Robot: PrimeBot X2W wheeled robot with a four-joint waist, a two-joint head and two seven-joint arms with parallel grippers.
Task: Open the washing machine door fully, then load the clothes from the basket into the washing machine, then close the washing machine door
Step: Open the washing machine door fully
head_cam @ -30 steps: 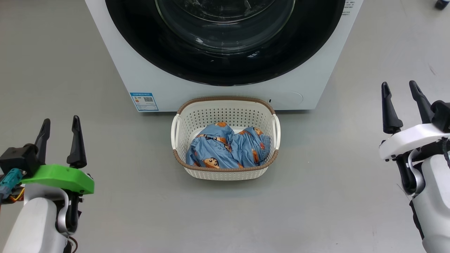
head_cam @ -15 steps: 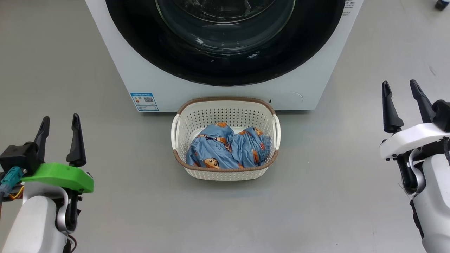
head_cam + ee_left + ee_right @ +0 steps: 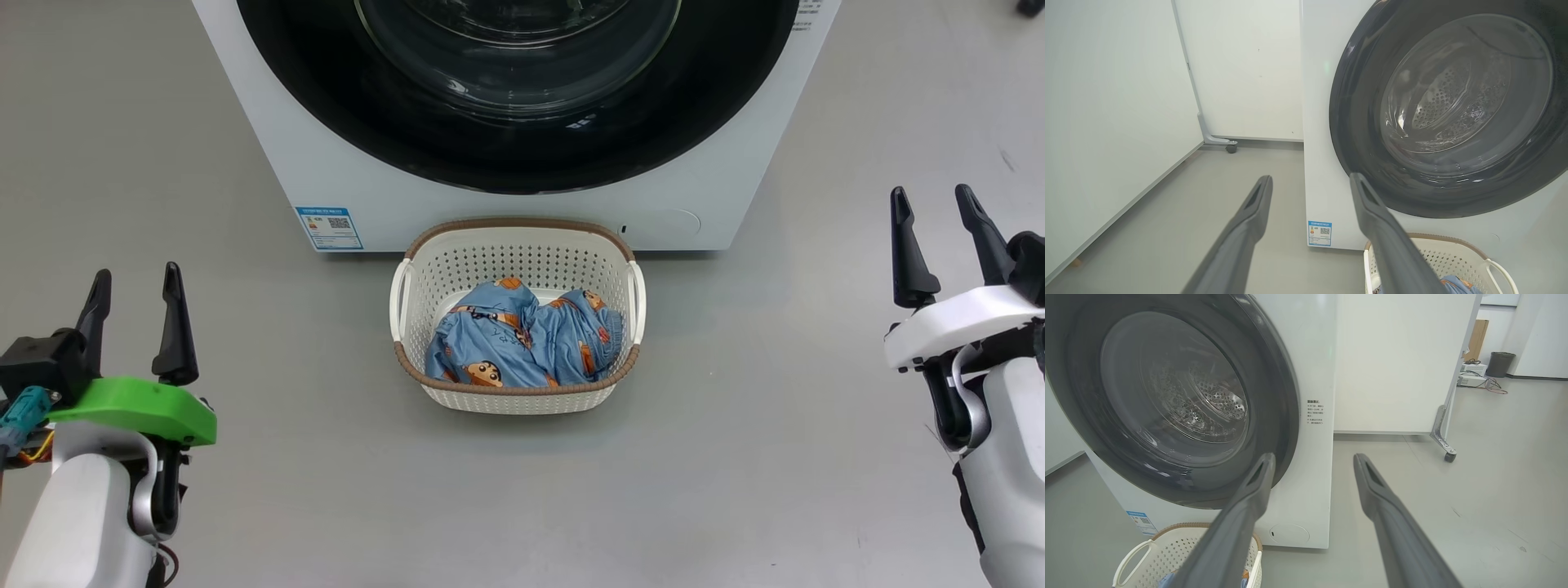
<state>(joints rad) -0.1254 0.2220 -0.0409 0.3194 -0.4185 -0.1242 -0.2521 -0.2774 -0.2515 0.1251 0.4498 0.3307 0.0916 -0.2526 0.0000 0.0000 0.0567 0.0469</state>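
The washing machine door [image 3: 522, 139] sits shut and flush in the front of the washing machine [image 3: 718, 188], so the opening step is judged not yet begun; through its clear bowl the perforated drum appears empty. The basket [image 3: 514, 245] stands upright on the floor [image 3: 735, 457], directly below the door and close against the machine base, between the blue label [image 3: 329, 228] and the round service flap [image 3: 665, 222]. This placement probably keeps the lift from basket to drum short, and in the wrist views the basket rim lies lower than the door's bottom edge, so the door should swing clear above it. The basket holds the clothes [image 3: 522, 347], bunched in a loose heap low inside, below the brown rim, with part of the perforated back wall showing bare above them. The left claw [image 3: 135, 278] and the right claw [image 3: 931, 193] hang well apart on either side of the basket, each with its fingers spread wide, pinching nothing and touching nothing, a posture that appears to be a ready stance.
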